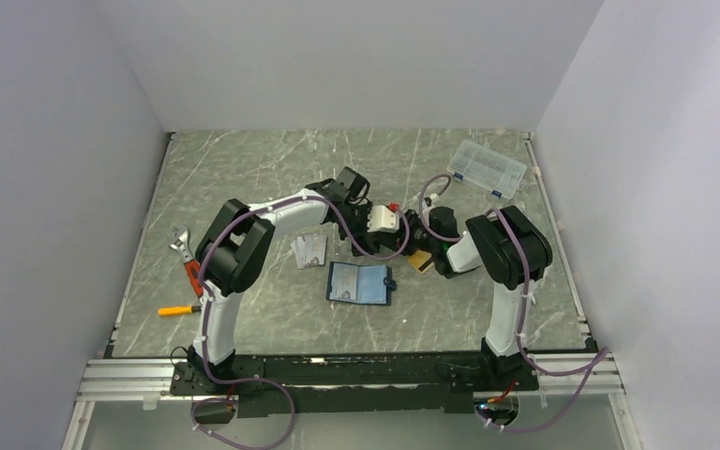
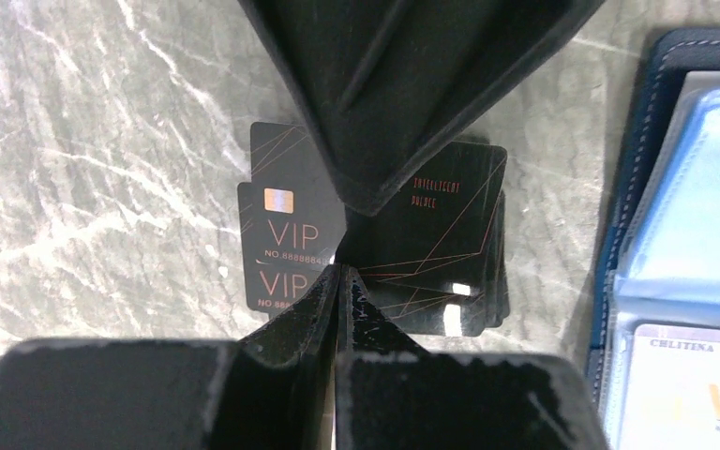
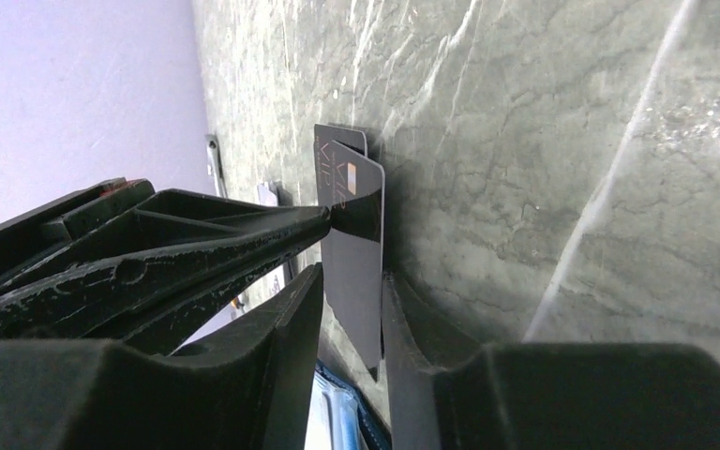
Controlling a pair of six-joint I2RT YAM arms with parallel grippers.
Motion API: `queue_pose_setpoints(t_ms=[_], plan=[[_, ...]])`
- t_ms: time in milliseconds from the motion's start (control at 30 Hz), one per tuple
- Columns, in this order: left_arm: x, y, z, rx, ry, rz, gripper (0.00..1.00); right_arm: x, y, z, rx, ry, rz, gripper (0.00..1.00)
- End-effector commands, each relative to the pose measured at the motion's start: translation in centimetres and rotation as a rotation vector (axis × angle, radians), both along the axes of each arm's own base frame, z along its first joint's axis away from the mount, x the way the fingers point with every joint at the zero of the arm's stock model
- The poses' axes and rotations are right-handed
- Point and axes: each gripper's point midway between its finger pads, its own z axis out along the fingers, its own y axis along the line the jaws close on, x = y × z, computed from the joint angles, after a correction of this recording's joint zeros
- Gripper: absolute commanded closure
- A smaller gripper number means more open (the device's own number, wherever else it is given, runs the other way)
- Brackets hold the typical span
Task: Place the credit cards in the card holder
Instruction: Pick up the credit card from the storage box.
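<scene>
The navy card holder lies open on the table, its light blue inside up; in the left wrist view a white card with gold print sits in a pocket. Two silver-grey cards lie to its left, and an orange-gold card to its right. Black VIP cards stand stacked at both grippers. My left gripper is shut on some black cards, which stand on edge. My right gripper is open, with those cards between its fingers.
A clear plastic compartment box sits at the back right. A wrench, a red-handled tool and an orange screwdriver lie along the left edge. Grey walls close in three sides.
</scene>
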Motion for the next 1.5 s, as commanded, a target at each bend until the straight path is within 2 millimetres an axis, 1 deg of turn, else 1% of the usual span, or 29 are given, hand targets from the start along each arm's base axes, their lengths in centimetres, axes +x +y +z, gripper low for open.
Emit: queue_pose_setpoints(t_ms=[0,100,200,300,333,400,433,467,533,633,733,833,900,933,967,1000,1033,1100,1167,1267,1333,1400,1467], plan=[[-3.3,-0.5,-1.7,0.015,0.144,-0.052,0.94,-0.9,0.0,-1.5,0.017,0.047,-0.011,0.69],[-3.2,-0.6,-1.9,0.024,0.157,-0.056,0.94,-0.6,0.2,-1.0,0.026,0.03,-0.013,0.7],[-3.3,-0.7,-2.0,0.029,0.169,-0.062,0.94,-0.4,0.3,-0.8,0.02,0.02,-0.006,0.75],[-3.6,-0.7,-1.7,0.019,0.175,-0.065,0.94,-0.4,0.0,-0.6,-0.008,0.011,-0.015,0.82],[-3.6,-0.7,-1.6,0.016,0.177,-0.063,0.93,-0.4,-0.1,-0.5,-0.019,0.006,-0.017,0.84],[-3.6,-0.7,-0.6,-0.003,0.188,-0.051,0.92,-0.4,-0.4,-0.2,-0.037,-0.006,-0.017,0.9],[-3.3,-0.8,0.4,-0.023,0.197,-0.04,0.91,-0.3,-0.5,0.2,-0.043,-0.018,-0.017,0.92],[-3.0,-0.5,1.4,-0.042,0.215,-0.016,0.91,-0.2,-0.6,0.4,-0.051,-0.026,-0.016,0.94],[-2.3,-0.3,3.6,-0.096,0.25,0.045,0.89,-0.1,-0.8,0.9,-0.071,-0.043,-0.006,0.94],[-0.8,0.8,7.1,-0.183,0.292,0.133,0.86,-0.1,-1.0,1.6,-0.112,-0.067,0.018,0.92],[0.4,2.2,9.8,-0.254,0.315,0.207,0.8,0.0,-1.1,2.4,-0.137,-0.094,0.03,0.95],[0.7,3.2,12.2,-0.338,0.347,0.257,0.79,0.0,-1.0,3.5,-0.148,-0.128,0.055,0.99],[0.3,3.4,13.6,-0.413,0.413,0.279,0.77,-0.1,-0.8,4.5,-0.138,-0.162,0.077,1.0],[0.1,3.5,14.1,-0.436,0.447,0.293,0.62,-0.2,-0.6,5.1,-0.129,-0.182,0.092,1.0],[-0.1,3.6,14.4,-0.449,0.475,0.306,0.23,-0.4,-0.4,5.7,-0.121,-0.205,0.105,1.0],[-0.4,3.8,14.6,-0.455,0.497,0.318,0.02,-0.4,-0.3,6.6,-0.111,-0.236,0.115,1.0],[-0.7,3.7,14.6,-0.469,0.516,0.325,0.01,-0.5,-0.2,7.0,-0.106,-0.252,0.123,1.0],[-1.4,3.5,14.4,-0.497,0.547,0.33,0.01,-0.4,0.0,7.2,-0.104,-0.253,0.139,1.0],[-2.0,3.4,13.6,-0.501,0.57,0.33,0.01,-0.2,0.2,7.0,-0.095,-0.248,0.144,1.0],[-2.2,3.4,12.1,-0.491,0.6,0.349,0.01,-0.2,0.3,6.5,-0.077,-0.237,0.14,1.0],[-2.5,3.3,11.4,-0.496,0.627,0.354,0.01,-0.2,0.5,6.7,-0.062,-0.244,0.143,1.0],[-2.6,3.1,11.1,-0.51,0.651,0.357,0.01,-0.1,0.6,7.2,-0.05,-0.256,0.141,1.0],[-2.6,2.9,11.6,-0.542,0.677,0.351,0.02,0.1,0.6,8.0,-0.025,-0.275,0.136,1.0]])
